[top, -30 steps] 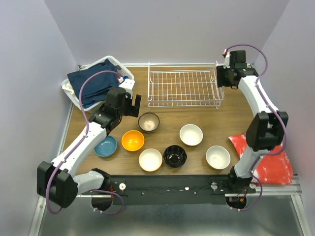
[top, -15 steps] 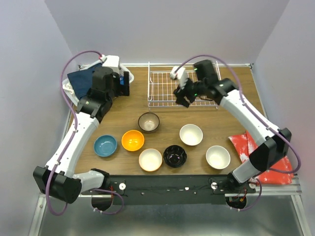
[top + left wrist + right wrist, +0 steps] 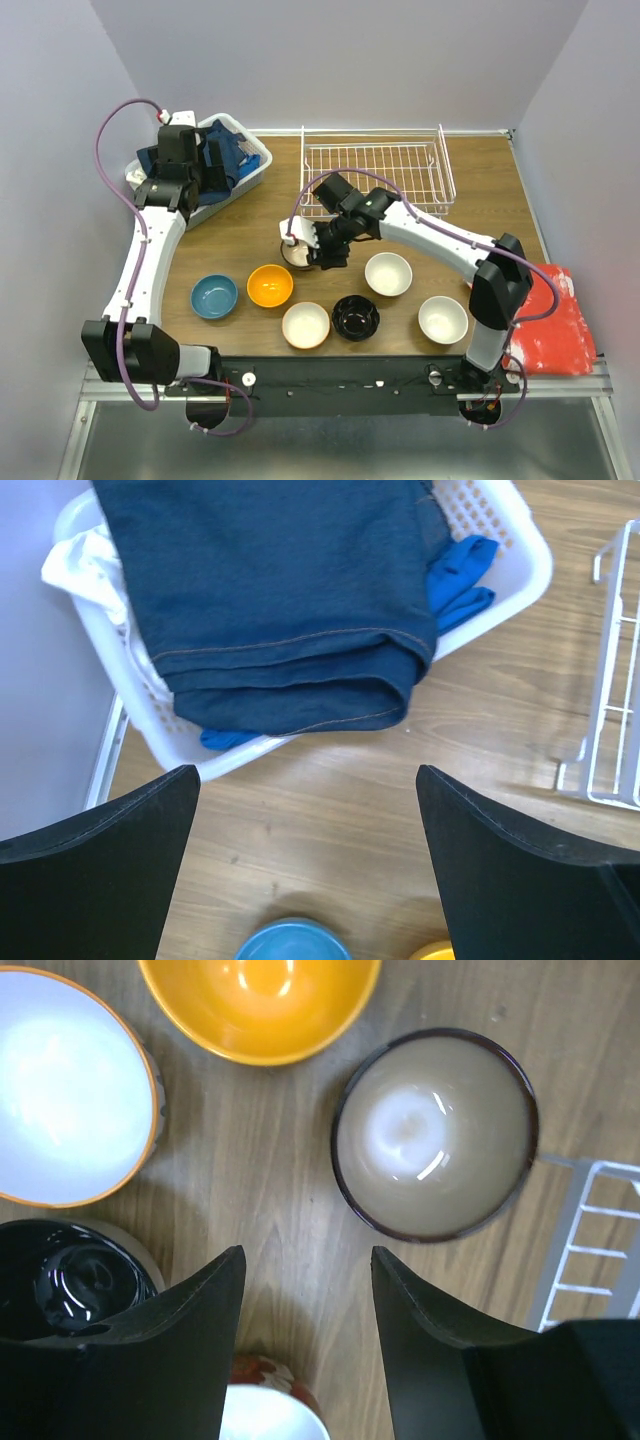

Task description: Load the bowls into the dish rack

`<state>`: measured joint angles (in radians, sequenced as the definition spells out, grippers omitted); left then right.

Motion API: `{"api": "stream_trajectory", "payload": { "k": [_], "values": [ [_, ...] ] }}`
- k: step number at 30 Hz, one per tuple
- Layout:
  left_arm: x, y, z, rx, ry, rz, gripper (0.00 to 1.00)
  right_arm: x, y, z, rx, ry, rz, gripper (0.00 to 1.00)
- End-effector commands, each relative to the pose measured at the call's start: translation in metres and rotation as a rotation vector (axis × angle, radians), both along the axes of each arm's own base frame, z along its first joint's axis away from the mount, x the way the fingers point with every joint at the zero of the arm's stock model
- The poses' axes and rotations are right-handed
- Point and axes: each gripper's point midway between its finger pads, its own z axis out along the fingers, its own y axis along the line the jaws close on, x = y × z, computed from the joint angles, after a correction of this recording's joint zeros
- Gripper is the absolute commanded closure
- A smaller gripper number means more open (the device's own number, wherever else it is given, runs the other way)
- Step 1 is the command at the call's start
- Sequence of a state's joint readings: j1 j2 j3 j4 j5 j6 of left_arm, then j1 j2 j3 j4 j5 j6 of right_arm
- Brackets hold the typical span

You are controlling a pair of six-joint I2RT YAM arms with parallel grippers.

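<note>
Seven bowls sit on the wooden table: blue (image 3: 215,296), orange (image 3: 270,286), cream (image 3: 306,325), black (image 3: 355,318), two white (image 3: 388,273) (image 3: 443,319), and a brown-rimmed bowl (image 3: 298,252) with a beige inside (image 3: 435,1132). The white wire dish rack (image 3: 375,180) stands empty at the back. My right gripper (image 3: 308,1260) is open above the table beside the brown-rimmed bowl, with only bare wood between its fingers. My left gripper (image 3: 307,775) is wide open and holds nothing, high at the back left by the plastic basket (image 3: 500,590).
The white plastic basket (image 3: 255,165) with dark blue cloth (image 3: 280,590) fills the back left corner. A red cloth (image 3: 545,320) lies at the right edge. Grey walls close in the table's left, back and right sides. The rack's corner (image 3: 595,1250) is behind my right gripper.
My right arm swung from the back right corner, across the rack, down to the brown-rimmed bowl, its jaws narrowing slightly. My left arm rose and drew back from that bowl to the plastic basket.
</note>
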<state>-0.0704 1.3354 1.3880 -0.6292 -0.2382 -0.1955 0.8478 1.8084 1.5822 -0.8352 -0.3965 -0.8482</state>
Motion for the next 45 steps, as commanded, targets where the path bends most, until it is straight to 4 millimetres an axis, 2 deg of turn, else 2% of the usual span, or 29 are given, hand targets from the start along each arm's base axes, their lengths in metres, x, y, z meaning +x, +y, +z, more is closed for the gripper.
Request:
{"api": "stream_trajectory", "payload": {
  "k": [1,8,12,13,16,19,20,24,27,28,32,35,39,40,41,42,43,45],
  "values": [
    [-0.017,0.01,0.011,-0.008,-0.059,0.011,0.01,-0.002,0.012,-0.026,-0.041,-0.009,0.057,0.39],
    [-0.032,0.02,0.009,-0.013,-0.064,0.04,0.01,0.008,0.029,-0.051,-0.066,-0.028,0.033,0.4],
    [-0.036,0.016,0.005,-0.033,-0.056,0.029,0.01,0.015,0.038,-0.06,-0.061,-0.031,-0.001,0.41],
    [-0.037,0.023,0.004,-0.043,-0.053,0.051,0.01,0.016,0.039,-0.063,-0.069,-0.029,-0.006,0.41],
    [-0.04,0.022,0.001,-0.054,-0.049,0.045,0.01,0.018,0.039,-0.073,-0.084,-0.024,-0.012,0.46],
    [-0.041,0.021,-0.003,-0.056,-0.041,0.042,0.01,0.019,0.038,-0.076,-0.09,-0.024,-0.021,0.58],
    [-0.042,0.022,-0.003,-0.055,-0.041,0.042,0.01,0.019,0.038,-0.074,-0.089,-0.027,-0.02,0.65],
    [-0.042,0.021,-0.006,-0.057,-0.037,0.037,0.01,0.011,0.035,-0.062,-0.076,-0.028,-0.009,0.84],
    [-0.041,0.021,-0.005,-0.05,-0.038,0.028,0.01,-0.004,0.035,-0.034,-0.034,-0.017,0.02,0.91],
    [-0.04,0.02,-0.003,-0.047,-0.045,0.024,0.01,-0.011,0.036,-0.019,-0.003,-0.014,0.04,0.92],
    [-0.037,0.02,0.001,-0.033,-0.055,0.003,0.01,-0.033,0.025,0.006,0.011,0.043,0.07,0.96],
    [-0.032,0.009,0.005,-0.052,-0.065,-0.061,0.02,-0.034,0.021,0.029,0.024,0.024,0.059,0.99],
    [-0.019,-0.023,0.015,-0.114,-0.097,-0.229,0.05,-0.016,0.013,0.066,0.072,-0.033,0.001,0.99],
    [-0.014,-0.032,0.017,-0.132,-0.109,-0.269,0.05,-0.002,0.011,0.086,0.115,-0.038,-0.063,0.99],
    [-0.011,-0.036,0.02,-0.14,-0.118,-0.287,0.05,0.005,0.011,0.099,0.163,-0.012,-0.098,0.99],
    [-0.006,-0.038,0.029,-0.146,-0.141,-0.296,0.06,0.014,0.009,0.111,0.211,0.022,-0.145,0.99],
    [-0.001,-0.06,0.03,-0.16,-0.139,-0.36,0.06,0.04,-0.002,0.131,0.284,0.077,-0.271,0.99],
    [0.006,-0.076,0.041,-0.171,-0.162,-0.416,0.06,0.06,-0.005,0.155,0.405,0.155,-0.334,0.99]
  ]
}}
